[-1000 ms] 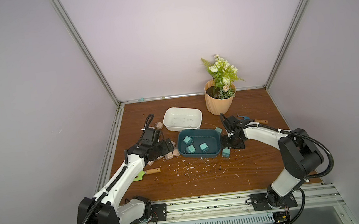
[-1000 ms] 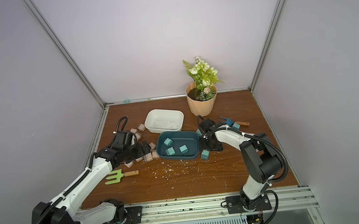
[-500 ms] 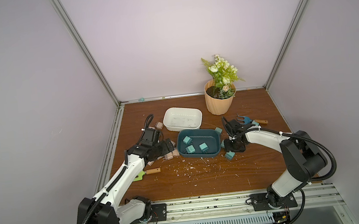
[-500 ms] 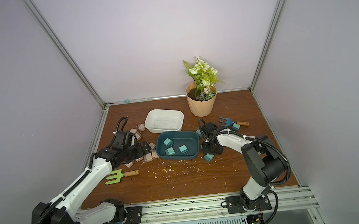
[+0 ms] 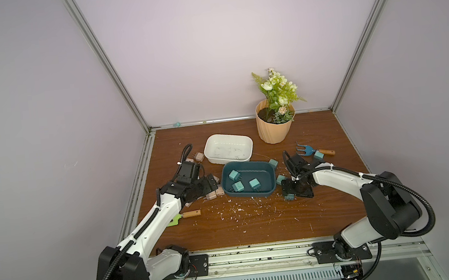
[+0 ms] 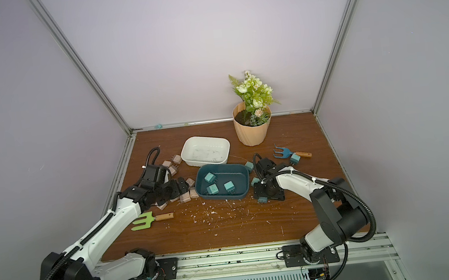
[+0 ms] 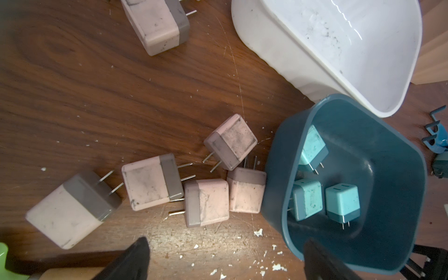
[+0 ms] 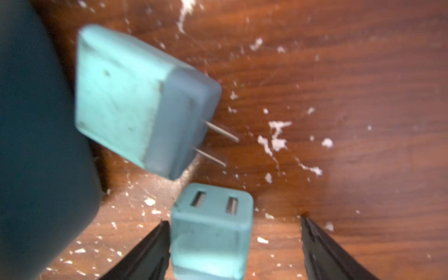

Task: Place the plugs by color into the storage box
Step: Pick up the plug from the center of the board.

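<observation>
Inside teal tub [image 7: 388, 179], three scuffed teal plugs [image 7: 306, 198]

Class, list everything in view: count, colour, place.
teal tub: one, teal, table centre
white tub: one, white, behind teal tub
teal plugs: seven seen, teal; three in teal tub, four right of it
tan plugs: at least six, tan, left of teal tub
garden forks: two; blue back right, green front left
flower pot: one, peach, back of table
flakes: many, white, table front
left gripper: black, open above tan plugs
right gripper: black, open around one teal plug
</observation>
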`<state>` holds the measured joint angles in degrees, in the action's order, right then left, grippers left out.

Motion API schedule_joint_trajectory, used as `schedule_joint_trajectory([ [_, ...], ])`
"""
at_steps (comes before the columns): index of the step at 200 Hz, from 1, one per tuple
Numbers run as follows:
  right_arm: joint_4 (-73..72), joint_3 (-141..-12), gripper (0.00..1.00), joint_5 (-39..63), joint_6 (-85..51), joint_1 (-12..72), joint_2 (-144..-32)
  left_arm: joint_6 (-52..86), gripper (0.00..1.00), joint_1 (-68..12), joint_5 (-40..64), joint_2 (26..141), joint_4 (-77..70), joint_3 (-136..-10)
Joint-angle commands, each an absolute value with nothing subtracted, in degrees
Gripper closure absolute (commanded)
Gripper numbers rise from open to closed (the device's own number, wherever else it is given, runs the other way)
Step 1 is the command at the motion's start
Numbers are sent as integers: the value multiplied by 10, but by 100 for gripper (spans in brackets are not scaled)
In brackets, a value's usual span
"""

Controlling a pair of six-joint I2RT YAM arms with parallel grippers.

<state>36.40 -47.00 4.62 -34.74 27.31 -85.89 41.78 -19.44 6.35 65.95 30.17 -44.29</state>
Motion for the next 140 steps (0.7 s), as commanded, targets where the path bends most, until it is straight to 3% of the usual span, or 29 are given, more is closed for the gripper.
schedule_joint_trajectory([
  [1,384,-460,14,32,-354,276,-847,425,0,-198,61,656,301,-441],
  [34,368,-472,24,39,-325,276,-855,424,0,-198,63,654,303,-437],
  [83,390,-504,55,35,-306,276,-862,420,0,-198,54,652,308,-442],
  [140,487,-688,60,57,-257,279,-877,419,0,-198,50,663,295,-443],
])
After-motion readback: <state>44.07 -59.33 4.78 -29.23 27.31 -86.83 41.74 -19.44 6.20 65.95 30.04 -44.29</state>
